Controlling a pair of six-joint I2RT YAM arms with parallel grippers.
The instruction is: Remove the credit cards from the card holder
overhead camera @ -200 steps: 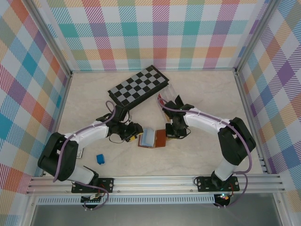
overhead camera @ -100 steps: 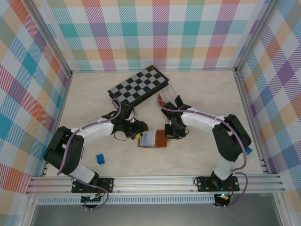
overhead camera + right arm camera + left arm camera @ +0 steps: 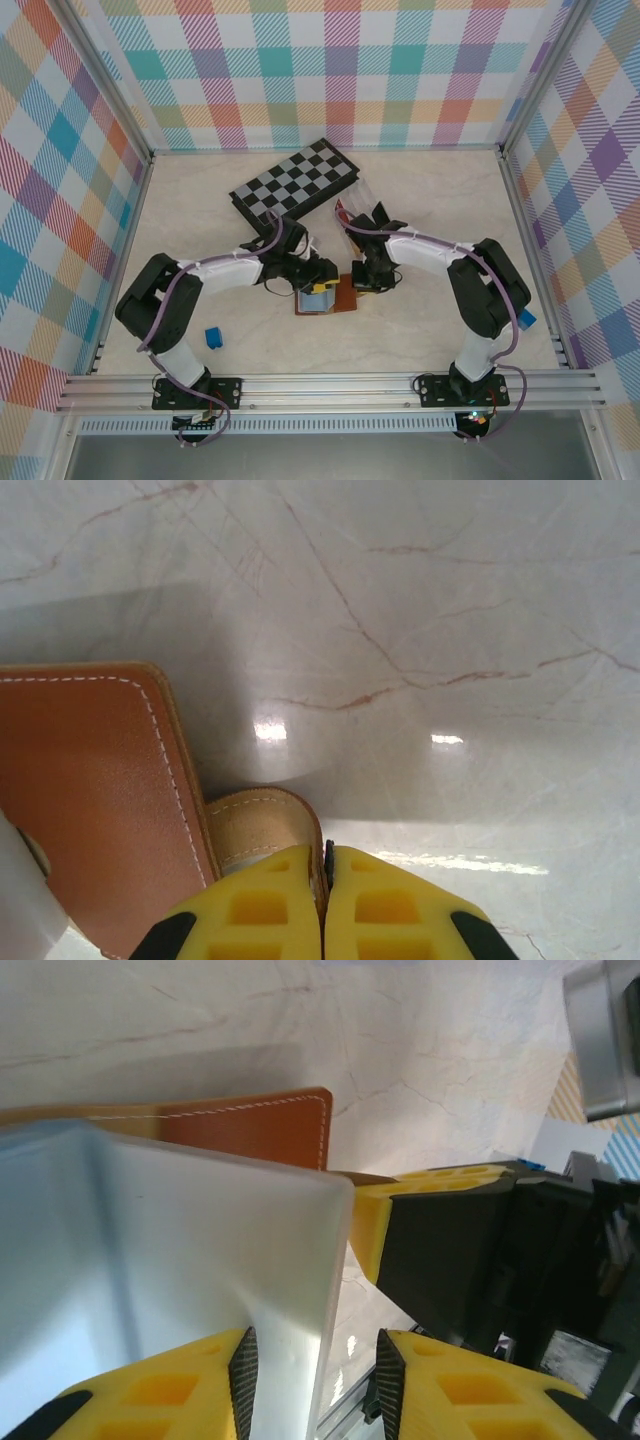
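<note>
The holder (image 3: pixel 342 297) lies open on the counter (image 3: pixel 430 220), just below the centre of the top view, between the two claws. The right claw (image 3: pixel 323 855) is pressed together on the tab (image 3: pixel 255 825) at the bottom centre of the right wrist view, and so anchors that side of the holder. The left claw (image 3: pixel 315 1345) stands spread at the bottom of the left wrist view, with the edge of a pale panel (image 3: pixel 180 1220) between its jaws. A gap shows on one side, so nothing is pinched yet. Whether this panel is a card or the lining cannot be told. Hazard 1: if the panel is lining, or lining and card together, closing here grips the holder itself, and a pull probably drags the whole holder instead of freeing a card. Hazard 2: the tab appears to be held at the fingertips only, so a hard pull by the left claw can slip it out, and the holder then travels with the card. Hazard 3: the bite sits near the panel's edge, so a smooth card can slide from the pads under load. Hazard 4: the claws work close together, so a sideways pull risks contact between them.
</note>
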